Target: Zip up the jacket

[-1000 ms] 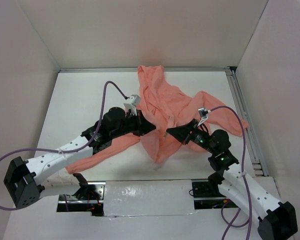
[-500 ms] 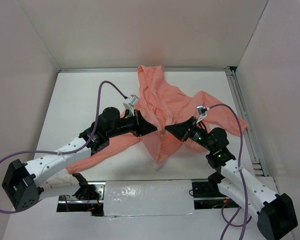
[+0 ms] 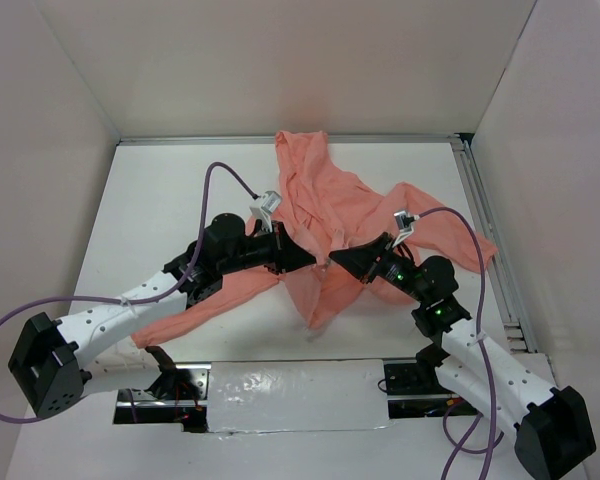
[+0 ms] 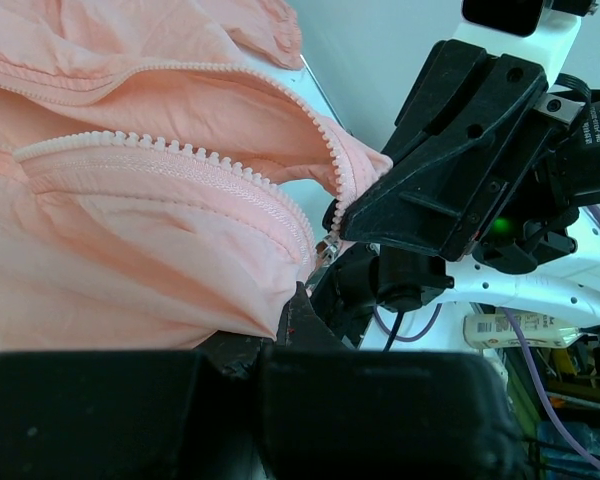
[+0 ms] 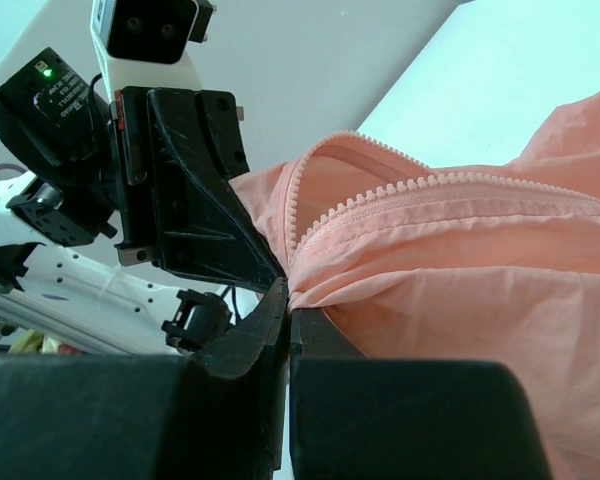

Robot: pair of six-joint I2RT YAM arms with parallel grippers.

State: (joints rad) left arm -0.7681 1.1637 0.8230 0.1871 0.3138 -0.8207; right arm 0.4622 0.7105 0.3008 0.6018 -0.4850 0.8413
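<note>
The jacket (image 3: 320, 200) lies crumpled on the table (image 3: 150, 200). Its bulk spreads away beyond the two pincer tips, one sleeve trails back under the left arm, and the other lies out to the side of the right arm. The left pincer (image 3: 310, 257) and right pincer (image 3: 334, 259) meet tip to tip over the front opening, each pressed together on a fold of the pink cloth. In the left wrist view the left pincer clamps the cloth just below the end of the nearer tooth row (image 4: 180, 150). The right one, directly ahead of it, pinches the end of the farther tooth row (image 4: 325, 140). The two rows run apart from each other away from the tips, with a gap of cloth between them, so none of the zipper shows as closed. A small metal piece sits between the tips and may be the slider, but it is too small to be sure. As far as can be judged, the task is past its very start. Both bottom ends of the zipper are gripped and brought close, but they do not look mated. Seating one end in the slider and pulling it along the whole length of the teeth remain to be done.
</note>
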